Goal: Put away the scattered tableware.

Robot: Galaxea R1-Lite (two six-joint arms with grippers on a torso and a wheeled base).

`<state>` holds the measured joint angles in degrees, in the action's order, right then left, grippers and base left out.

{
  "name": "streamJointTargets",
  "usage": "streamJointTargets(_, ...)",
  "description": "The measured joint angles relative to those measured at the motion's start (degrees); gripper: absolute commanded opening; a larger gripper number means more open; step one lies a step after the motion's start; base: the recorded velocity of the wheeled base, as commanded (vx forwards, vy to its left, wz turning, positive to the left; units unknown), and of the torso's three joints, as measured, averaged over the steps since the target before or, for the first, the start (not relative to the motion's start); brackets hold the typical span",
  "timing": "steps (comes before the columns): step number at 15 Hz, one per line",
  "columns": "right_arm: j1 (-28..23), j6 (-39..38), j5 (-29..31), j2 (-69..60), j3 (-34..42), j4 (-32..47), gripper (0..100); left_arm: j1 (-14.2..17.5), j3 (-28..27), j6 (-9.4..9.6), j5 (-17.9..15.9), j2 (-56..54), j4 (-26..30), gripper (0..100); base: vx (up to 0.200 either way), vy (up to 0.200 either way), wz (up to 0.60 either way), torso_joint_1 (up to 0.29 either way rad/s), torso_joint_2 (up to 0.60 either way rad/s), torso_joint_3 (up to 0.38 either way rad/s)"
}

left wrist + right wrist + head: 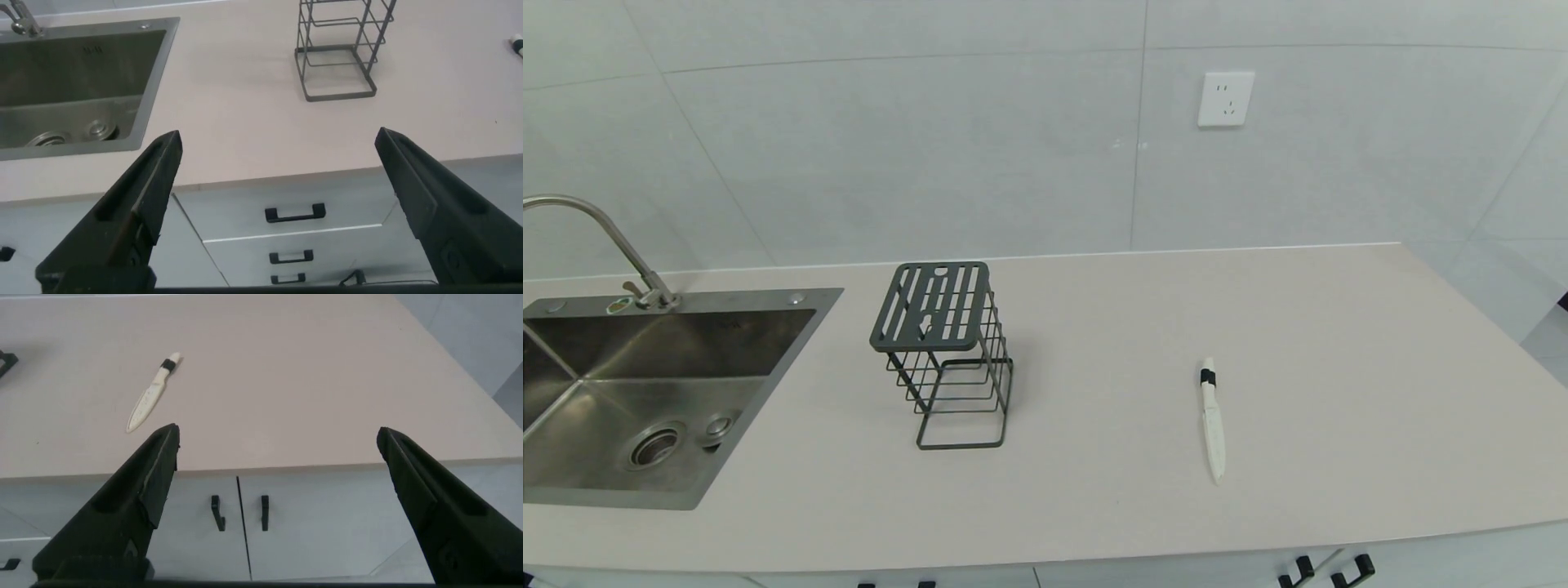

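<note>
Status: nothing picked up yet. Left gripper and right gripper both hang off the front edge of the counter, over the cabinet fronts. The fingers of each are spread wide and hold nothing.

Task item: one white knife with a black band near its far end. It lies flat on the counter, well to the right of the wire rack. The tapered end points toward the front edge. The rack stands upright with its slotted plate on top, between the knife and the sink.

Step in hand, as judged: pick up the knife with the right arm, which is on its side of the counter.

Notes for doing it well:
- Turn the wrist so your fingers close across the knife's width, not along its length.
- Take it near the banded end, so the tapered end is free to go into a slot.
- The knife is thin and lies flat, so come down until the fingertips almost touch the counter before you close.
- Close slowly. A flat, slim item will likely skid or spin if one finger touches first.
- Keep the left arm away from the rack.
</note>
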<state>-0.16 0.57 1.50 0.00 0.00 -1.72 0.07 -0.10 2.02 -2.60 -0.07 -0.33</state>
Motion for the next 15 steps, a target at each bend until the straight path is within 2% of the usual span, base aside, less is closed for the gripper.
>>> streamJointTargets(4, 0.0, 0.1, 0.0, 0.0, 0.0, 0.1, 100, 0.0, 0.0, 0.00, 0.0, 0.0, 0.0, 100, 0.000, 0.000, 0.00, 0.000, 0.00, 0.000)
streamJointTargets(8, 0.0, 0.2, 0.0, 0.0, 0.0, 0.0, 100, 0.0, 0.0, -1.12, 0.3, 0.0, 0.2, 100, 0.000, 0.000, 0.00, 0.000, 0.00, 0.000)
streamJointTargets(13, 0.0, 0.2, 0.0, 0.0, 0.0, 0.0, 100, 0.0, 0.0, -1.16, 0.4, 0.0, 0.2, 100, 0.000, 0.000, 0.00, 0.000, 0.00, 0.000)
streamJointTargets(15, 0.0, 0.2, 0.0, 0.0, 0.0, 0.0, 100, 0.0, 0.0, -1.21, 0.4, 0.0, 0.1, 100, 0.000, 0.000, 0.00, 0.158, 0.00, 0.171)
